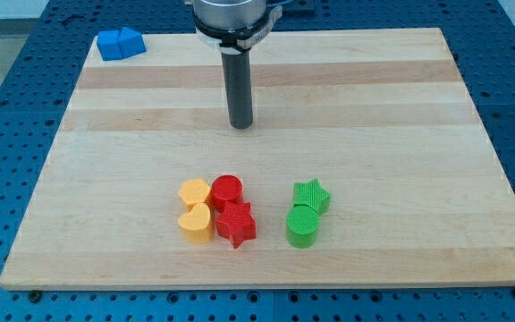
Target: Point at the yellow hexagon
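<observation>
The yellow hexagon (193,192) lies on the wooden board (374,107) below the middle, at the left of a small cluster. A yellow heart (196,224) touches it from below. A red cylinder (226,191) sits right beside it and a red star (237,224) lies below that. My tip (240,125) is the end of the dark rod, well above the cluster toward the view's top and slightly to the right of the hexagon, apart from every block.
A green star (311,195) and a green cylinder (303,225) sit together right of the cluster. Two blue blocks (120,43) stand at the board's top left corner. The board rests on a blue perforated table (7,134).
</observation>
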